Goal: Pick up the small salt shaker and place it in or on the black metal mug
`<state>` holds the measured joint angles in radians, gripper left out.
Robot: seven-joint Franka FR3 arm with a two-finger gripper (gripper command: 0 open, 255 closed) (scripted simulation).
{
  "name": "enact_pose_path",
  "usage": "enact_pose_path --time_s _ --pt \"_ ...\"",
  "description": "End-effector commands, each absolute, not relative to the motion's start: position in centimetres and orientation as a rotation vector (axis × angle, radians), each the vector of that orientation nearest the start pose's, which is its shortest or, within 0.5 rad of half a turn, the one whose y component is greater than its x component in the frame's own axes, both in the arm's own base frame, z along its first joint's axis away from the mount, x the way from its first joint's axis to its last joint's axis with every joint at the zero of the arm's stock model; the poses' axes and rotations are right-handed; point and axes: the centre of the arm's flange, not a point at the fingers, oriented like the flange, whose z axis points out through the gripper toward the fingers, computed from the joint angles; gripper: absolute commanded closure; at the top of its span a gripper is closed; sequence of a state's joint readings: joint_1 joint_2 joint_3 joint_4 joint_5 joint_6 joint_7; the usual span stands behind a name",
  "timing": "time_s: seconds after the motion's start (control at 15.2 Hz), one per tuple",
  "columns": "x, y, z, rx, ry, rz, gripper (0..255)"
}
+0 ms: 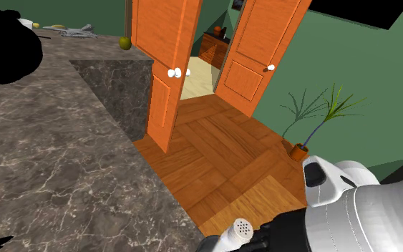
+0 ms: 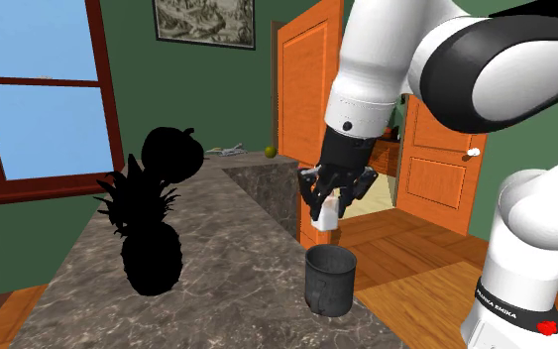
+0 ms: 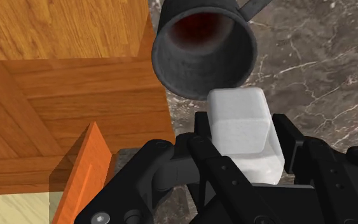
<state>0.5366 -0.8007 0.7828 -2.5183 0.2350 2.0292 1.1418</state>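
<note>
Wrist view: claw [image 3: 243, 143] clamped on white salt shaker [image 3: 238, 121], fingers [image 3: 290, 143] pressed on both sides, shaker clear of the table [image 3: 317, 57]. Dark mug [image 3: 203, 48] sits just ahead of the shaker, mouth facing cam, reddish inside. It stands on the grey marble table right at the edge, w/ wood floor [image 3: 63, 38] beyond. Second ext view: shaker hangs in the air roughly above the upright mug, not touching, clear gap between them. Black pineapple-shaped silhouette [image 2: 151, 243] and a round black shape [image 2: 172, 151] above it stand further along the table on that view's left, well apart from mug. Shoulder view: shaker's perforated cap pokes out at bottom edge beside white arm [image 1: 364, 215]. Orange doors [image 1: 165, 64] stand open past the table's far end.
</note>
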Motion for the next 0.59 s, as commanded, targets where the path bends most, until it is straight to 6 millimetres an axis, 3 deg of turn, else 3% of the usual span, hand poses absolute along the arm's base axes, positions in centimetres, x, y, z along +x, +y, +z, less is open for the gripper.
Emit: enact_pose_path --time_s 0.0,0.53 --pt "5.2 37.6 46.6 -3.078 0.077 -0.543 255" --pt "5.2 37.6 42.4 -3.078 0.077 -0.543 255"
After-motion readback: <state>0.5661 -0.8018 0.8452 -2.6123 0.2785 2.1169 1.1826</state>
